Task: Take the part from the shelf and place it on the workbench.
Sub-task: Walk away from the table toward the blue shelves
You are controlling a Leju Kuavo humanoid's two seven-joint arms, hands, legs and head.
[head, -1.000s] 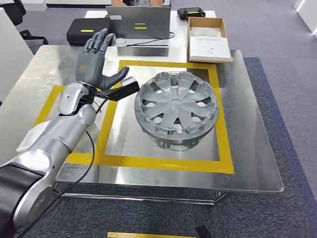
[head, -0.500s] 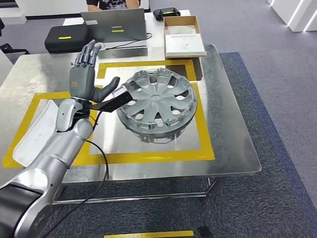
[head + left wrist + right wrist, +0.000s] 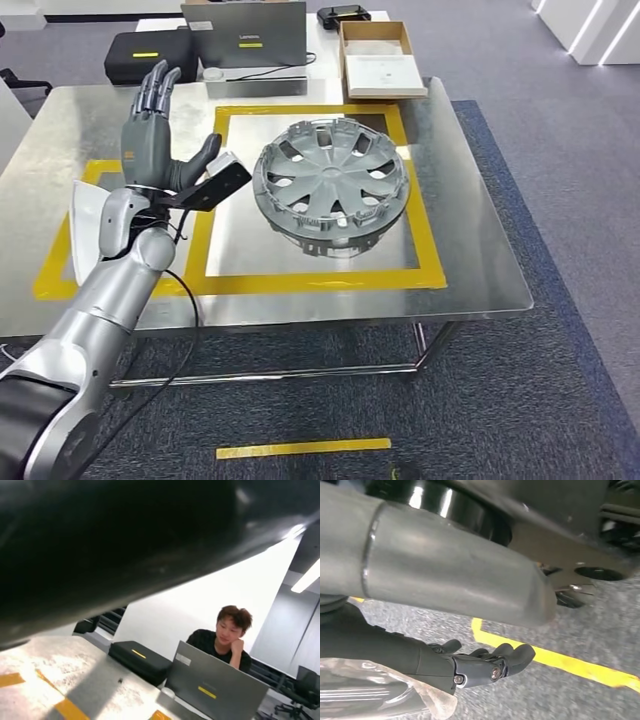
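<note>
The part (image 3: 330,186), a grey spoked wheel cover, lies flat on the workbench (image 3: 483,270) inside the yellow taped frame (image 3: 317,281), just beside the thumb side of the left hand (image 3: 155,140) and apart from it. That position suggests the placement is complete, or very nearly so: the cover rests with its rim down, nothing supports it, and it sits well within the marked zone. The left hand is raised above the bench surface with fingers extended upward and spread, thumb angled toward the part; it holds nothing. A dark bracket with a pale block at its tip projects from the wrist toward the cover, probably the wrist camera mount, though this cannot be confirmed. The right hand (image 3: 482,665) appears in the right wrist view, hanging low over grey carpet near a yellow floor line (image 3: 554,661); its dark fingers are curled inward with nothing between them. A crinkled clear covering lies along that forearm. Behind the left hand, a pale curved sheet (image 3: 84,225) lies on the bench, partly hidden by the forearm, and its nature cannot be determined. Beyond the fingertips stand a laptop (image 3: 245,34), a black case (image 3: 147,57) and an open cardboard box (image 3: 380,60). The left wrist view is largely blocked by a dark, blurred mass; below it a seated person (image 3: 226,637) is visible behind the laptop. No shelf can be located.
</note>
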